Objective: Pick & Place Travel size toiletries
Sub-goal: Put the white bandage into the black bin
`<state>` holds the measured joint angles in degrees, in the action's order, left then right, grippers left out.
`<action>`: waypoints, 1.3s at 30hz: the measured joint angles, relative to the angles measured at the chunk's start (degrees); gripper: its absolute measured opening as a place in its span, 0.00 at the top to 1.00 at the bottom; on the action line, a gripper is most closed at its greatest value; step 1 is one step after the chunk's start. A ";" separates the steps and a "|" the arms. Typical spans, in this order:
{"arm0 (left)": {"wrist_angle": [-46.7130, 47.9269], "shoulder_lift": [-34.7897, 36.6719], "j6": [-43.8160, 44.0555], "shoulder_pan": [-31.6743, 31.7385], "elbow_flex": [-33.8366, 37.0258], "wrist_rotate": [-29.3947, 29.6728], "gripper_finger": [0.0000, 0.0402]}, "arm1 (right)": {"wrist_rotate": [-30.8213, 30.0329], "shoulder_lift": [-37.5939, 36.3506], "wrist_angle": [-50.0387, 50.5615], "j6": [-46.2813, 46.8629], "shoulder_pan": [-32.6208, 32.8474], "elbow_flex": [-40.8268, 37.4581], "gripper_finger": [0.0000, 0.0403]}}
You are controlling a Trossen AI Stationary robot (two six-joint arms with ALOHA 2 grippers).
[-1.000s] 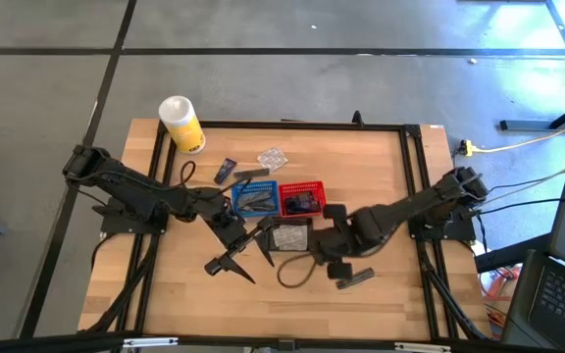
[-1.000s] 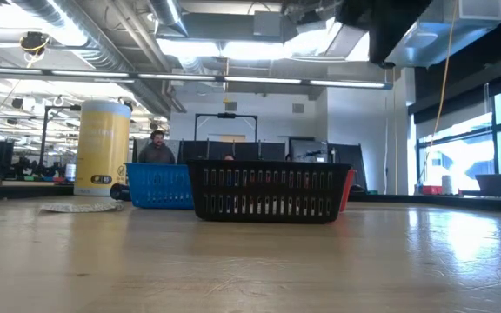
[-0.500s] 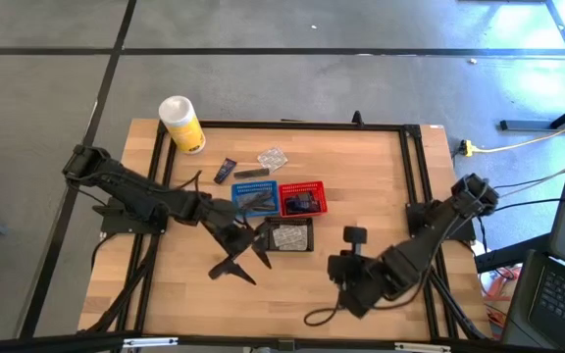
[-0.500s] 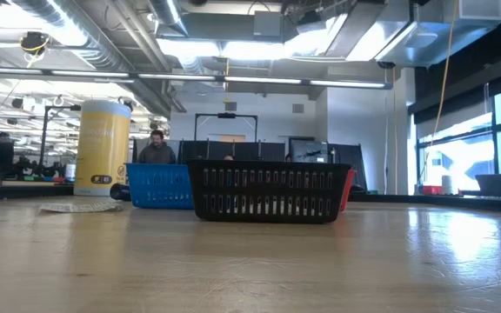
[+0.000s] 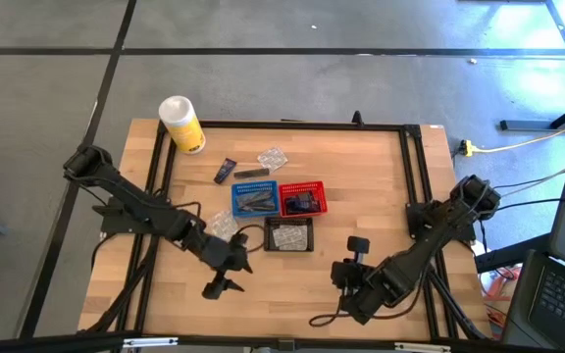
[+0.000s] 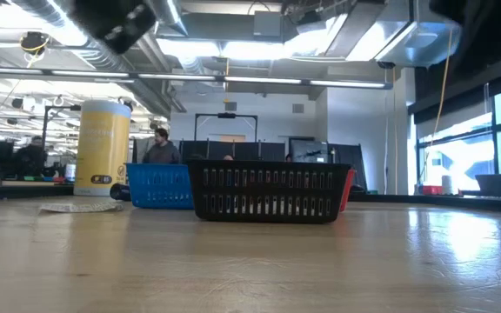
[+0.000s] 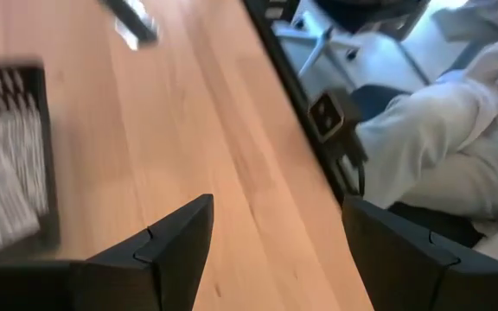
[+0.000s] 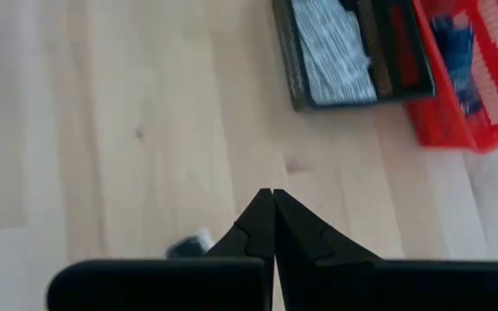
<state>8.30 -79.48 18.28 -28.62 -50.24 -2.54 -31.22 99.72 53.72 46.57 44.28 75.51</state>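
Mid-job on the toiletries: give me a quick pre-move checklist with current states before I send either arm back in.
1. Left gripper open with nothing between the fingers: ok.
2. Right gripper empty: ok, shut with nothing held.
3. Both arms clear of the baskets: ok, both sit nearer the table's front edge.
4. Black basket holds a clear packet: ok.
5. All toiletries sorted: not ok; a navy tube, a grey tube and a clear packet lie loose behind the blue basket.
6. Contents of the red basket: cannot tell exactly, something dark.
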 joint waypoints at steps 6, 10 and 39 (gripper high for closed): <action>9.00 0.00 10.73 -3.22 0.01 5.99 0.37 | 1.24 -0.13 -3.37 1.49 -2.17 -5.04 1.00; 16.18 0.00 17.74 -3.76 0.00 8.19 0.37 | 5.42 -1.51 -10.27 -1.85 -4.72 -8.36 1.00; 34.84 -6.89 61.55 5.61 0.04 23.29 0.38 | -0.94 -26.67 -21.69 8.36 -8.11 -35.22 1.00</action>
<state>43.13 -86.37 79.83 -23.01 -50.19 20.75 -32.16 73.06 32.03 54.92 36.17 40.29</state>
